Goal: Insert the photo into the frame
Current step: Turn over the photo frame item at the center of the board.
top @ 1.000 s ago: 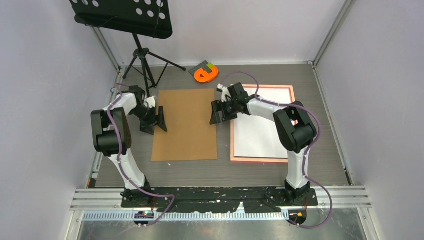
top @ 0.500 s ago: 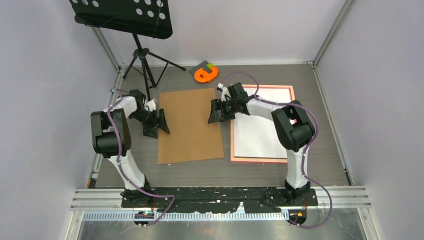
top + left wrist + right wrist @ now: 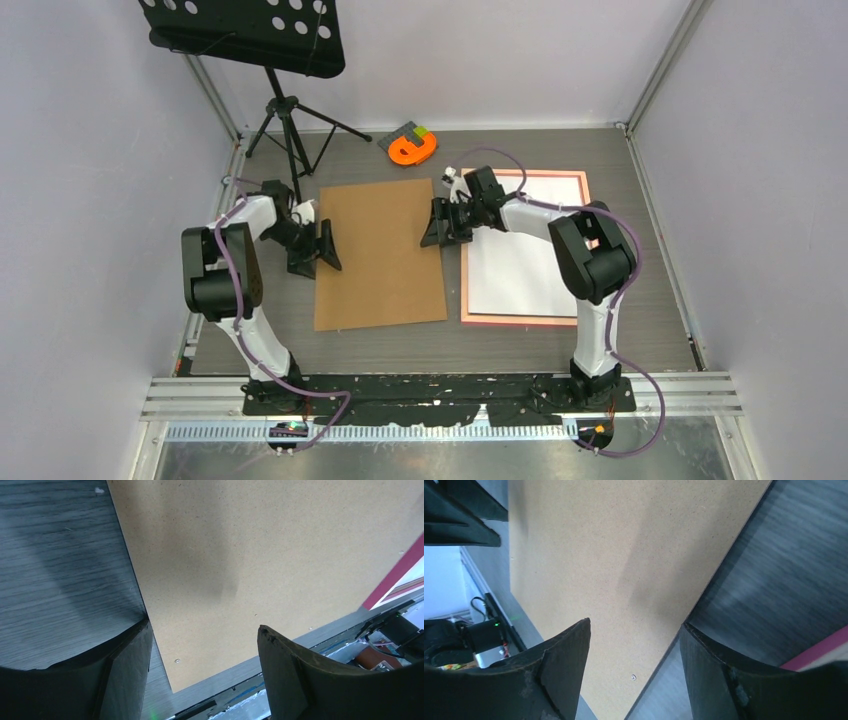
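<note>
The frame [image 3: 523, 320] is noted flat on the table [image 3: 640, 250] at 3 o'clock of centre, its salmon border enclosing a plain white surface. The printed face of the photo cannot be made out in any view. A brown board [image 3: 380, 255] is recorded at table centre, slightly skewed, with a narrow strip of table between it and the frame.

The left gripper [image 3: 318, 248] is found at the board's 9 o'clock edge, fingers [image 3: 120, 675] spread apart, with the edge passing between them. The right gripper [image 3: 447, 222] is found at the board's 3 o'clock edge, likewise spread, nothing clamped. Contact with the board cannot be confirmed.

An orange tape-like object [image 3: 412, 148] lies at 12 o'clock of the board, and a music stand [image 3: 245, 30] is observed at 11 o'clock
</note>
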{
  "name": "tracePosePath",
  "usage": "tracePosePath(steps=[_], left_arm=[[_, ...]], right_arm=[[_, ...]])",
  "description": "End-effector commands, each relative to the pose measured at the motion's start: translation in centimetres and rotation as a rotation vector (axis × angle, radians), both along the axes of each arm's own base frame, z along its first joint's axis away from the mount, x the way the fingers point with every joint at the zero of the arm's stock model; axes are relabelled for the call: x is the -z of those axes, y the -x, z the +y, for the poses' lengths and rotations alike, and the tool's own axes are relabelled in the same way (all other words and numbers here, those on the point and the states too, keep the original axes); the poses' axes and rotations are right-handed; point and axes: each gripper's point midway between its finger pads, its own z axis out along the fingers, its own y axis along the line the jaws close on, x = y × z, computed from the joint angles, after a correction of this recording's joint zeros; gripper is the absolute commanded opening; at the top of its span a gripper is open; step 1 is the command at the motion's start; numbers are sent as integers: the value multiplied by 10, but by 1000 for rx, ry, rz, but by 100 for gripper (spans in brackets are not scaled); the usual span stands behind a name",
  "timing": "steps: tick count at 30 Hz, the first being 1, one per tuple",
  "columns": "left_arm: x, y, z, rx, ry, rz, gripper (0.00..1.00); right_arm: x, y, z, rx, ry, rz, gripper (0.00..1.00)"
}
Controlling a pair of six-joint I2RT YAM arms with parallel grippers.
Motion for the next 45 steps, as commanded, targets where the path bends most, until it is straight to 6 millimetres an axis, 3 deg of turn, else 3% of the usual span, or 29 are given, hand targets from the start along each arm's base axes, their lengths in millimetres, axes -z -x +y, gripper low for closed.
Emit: tracePosePath(steps=[1, 6, 13, 24, 30, 39, 45], left_arm=[[-14, -9, -28, 59, 91, -91, 72], [-16, -8, -37, 78, 131, -90, 72], [-23, -6, -61, 134, 248, -92, 72], [-45, 5, -108, 277, 381, -119, 72], [-56, 10, -124, 337, 453, -140, 76], [-69, 12, -125, 354, 465, -192, 80], [-95, 7, -120, 355, 411, -301, 83]], right_arm=[[-108, 24, 35, -143, -273, -111, 69], [-159, 38, 35, -207, -373, -200, 65], [-202, 57, 34, -280, -471, -264, 63], [-227, 82, 48, -378, -551, -305, 61], [-239, 94, 58, -420, -584, -313, 61], [-256, 112, 69, -465, -608, -323, 61], [-267, 116, 68, -469, -579, -353, 69]])
